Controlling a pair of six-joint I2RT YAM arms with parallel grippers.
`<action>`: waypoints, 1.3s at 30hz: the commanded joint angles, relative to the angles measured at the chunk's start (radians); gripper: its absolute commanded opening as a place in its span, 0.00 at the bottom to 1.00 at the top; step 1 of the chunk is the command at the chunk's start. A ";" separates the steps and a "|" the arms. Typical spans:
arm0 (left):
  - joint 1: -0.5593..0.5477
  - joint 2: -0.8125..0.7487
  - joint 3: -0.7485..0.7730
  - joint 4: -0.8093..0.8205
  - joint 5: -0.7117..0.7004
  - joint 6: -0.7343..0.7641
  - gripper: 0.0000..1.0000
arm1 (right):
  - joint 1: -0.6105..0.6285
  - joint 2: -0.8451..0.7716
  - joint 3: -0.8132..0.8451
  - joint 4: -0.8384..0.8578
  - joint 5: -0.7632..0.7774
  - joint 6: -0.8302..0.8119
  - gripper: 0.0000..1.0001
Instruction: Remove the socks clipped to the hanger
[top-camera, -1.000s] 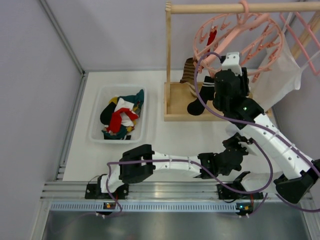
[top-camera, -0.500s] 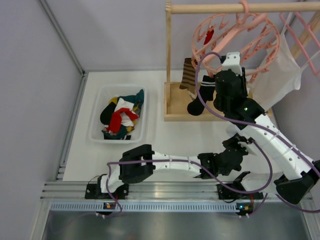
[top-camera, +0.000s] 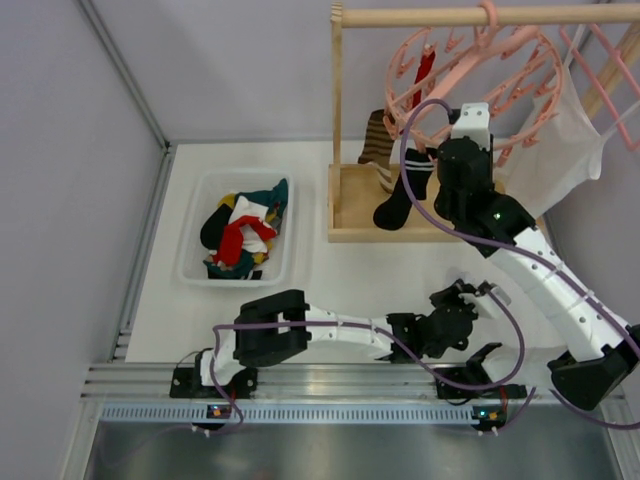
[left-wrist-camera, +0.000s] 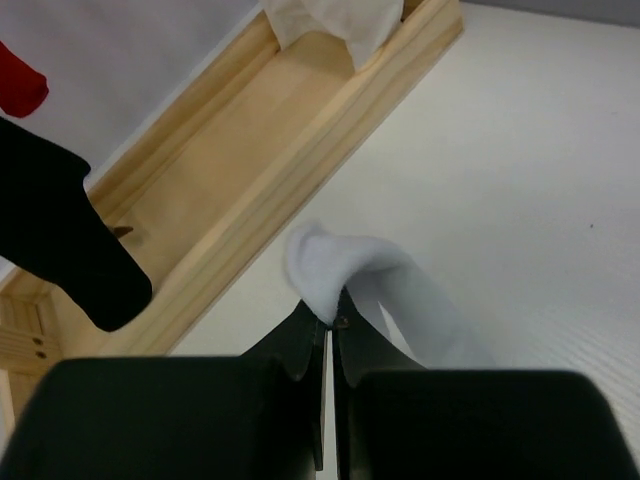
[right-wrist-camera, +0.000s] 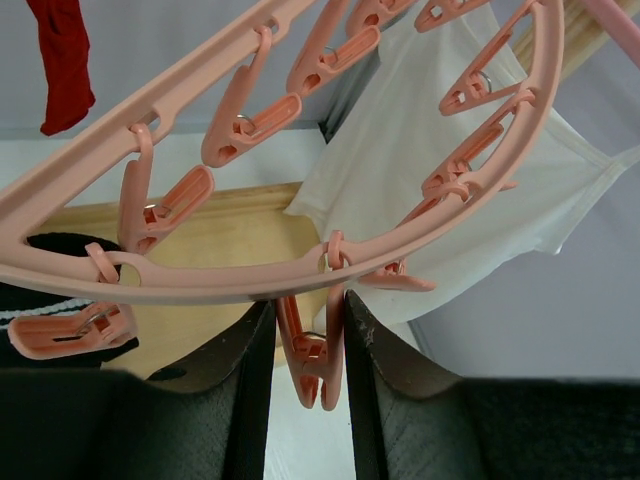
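Observation:
The pink ring hanger (top-camera: 470, 75) hangs from the wooden rail. A red sock (top-camera: 425, 68), a brown striped sock (top-camera: 377, 142) and a black sock with white stripes (top-camera: 405, 195) hang from it. My right gripper (top-camera: 470, 125) is raised at the ring. In the right wrist view its jaws (right-wrist-camera: 305, 340) are shut on a dangling pink clip (right-wrist-camera: 312, 350) with no sock in it; the red sock (right-wrist-camera: 65, 60) hangs upper left. My left gripper (top-camera: 468, 297) is low over the table, shut on a white sock (left-wrist-camera: 385, 285) beside the stand's base.
A clear bin (top-camera: 195, 265) of mixed socks sits at the left. The wooden stand's base tray (top-camera: 350, 215) lies under the hanger. The large white cloth (top-camera: 560, 150) hangs from the straight-barred pink rack (top-camera: 610, 60) at the right. Grey walls close in the back and left.
My right gripper has stayed at the ring, which has swung, and the black sock has shifted. My left gripper has moved lower with the white sock.

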 joint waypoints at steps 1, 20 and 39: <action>-0.008 -0.122 -0.068 0.034 -0.016 -0.101 0.00 | -0.033 -0.038 0.036 0.005 -0.060 0.058 0.06; 0.248 -0.874 -0.597 -0.571 -0.069 -0.713 0.00 | -0.067 -0.262 0.003 -0.134 -0.429 0.147 0.99; 1.201 -0.809 -0.302 -0.790 0.456 -0.761 0.00 | -0.067 -0.394 -0.033 -0.239 -0.666 0.170 0.99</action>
